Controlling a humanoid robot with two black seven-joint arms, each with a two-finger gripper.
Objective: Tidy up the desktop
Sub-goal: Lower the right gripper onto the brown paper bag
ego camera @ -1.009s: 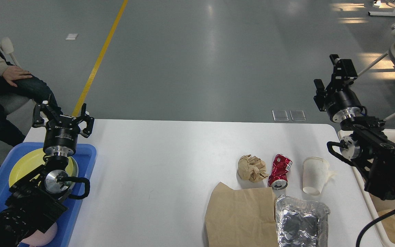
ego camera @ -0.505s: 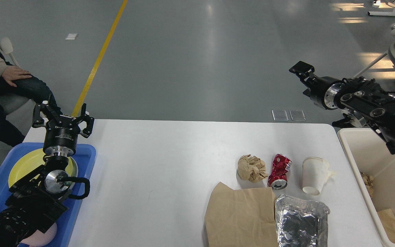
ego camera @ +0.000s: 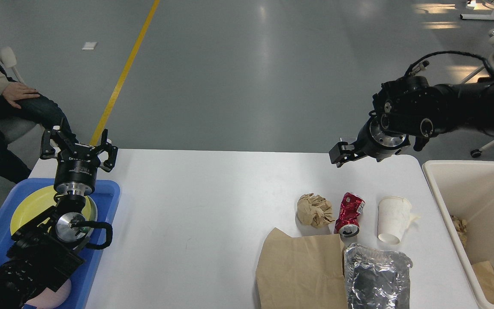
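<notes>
The big smooth white worktop (ego camera: 212, 206) with rounded corners fills the middle of the view. On its right part lie 5 bits of rubbish, close together: a crumpled ball of brown paper (ego camera: 314, 210), a squashed red drink can (ego camera: 350, 213) just beside it, a white paper cup (ego camera: 394, 219), a flat brown paper bag (ego camera: 300, 272) at the near edge, and a crinkled silver foil tray (ego camera: 377, 277) that overlaps the bag's right side. The left pincer (ego camera: 78, 143) is held up over the far end of a blue plastic tray (ego camera: 106, 206) at the worktop's left edge — its 2 fingers are spread wide and hold nothing. A round yellow plate (ego camera: 32, 206) lies in that tray, partly hidden by the black arm. The right pincer (ego camera: 340, 153) hangs above the far right edge of the worktop, well apart from the rubbish; it looks small and dark, so I cannot tell how far it is open, and nothing shows in it. A cream-white box-shaped bin (ego camera: 444, 201) stands just off the right end of the worktop, with scraps of brown paper (ego camera: 485, 274) inside it.
</notes>
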